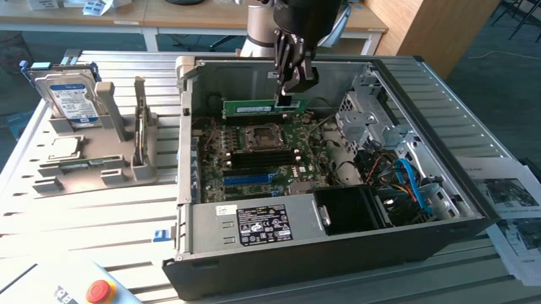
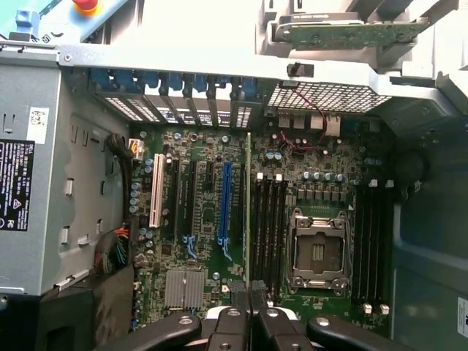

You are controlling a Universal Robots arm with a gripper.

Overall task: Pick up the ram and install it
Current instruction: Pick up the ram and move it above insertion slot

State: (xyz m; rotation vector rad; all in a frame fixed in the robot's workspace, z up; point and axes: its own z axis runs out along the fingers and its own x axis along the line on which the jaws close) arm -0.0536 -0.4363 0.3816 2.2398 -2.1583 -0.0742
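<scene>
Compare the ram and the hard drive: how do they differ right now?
The ram is a long, thin green stick; the hard drive is a boxy silver block with a blue label. The ram is clamped in the gripper over the motherboard inside the open case; the hard drive stands in the grey holder outside it, on the exterior view's left. Both stand on edge.

Slatted metal table (image 1: 101, 215) bears computer case (image 1: 338, 259), grey holder (image 1: 118, 171), seemingly papers (image 1: 507, 190).

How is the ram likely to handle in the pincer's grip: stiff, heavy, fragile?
Probably stiff: the ram juts level from the pincer, gripped near one end, without sagging. Likely light, being so thin edge-on. Its exposed green circuit board suggests it is fragile.
</scene>
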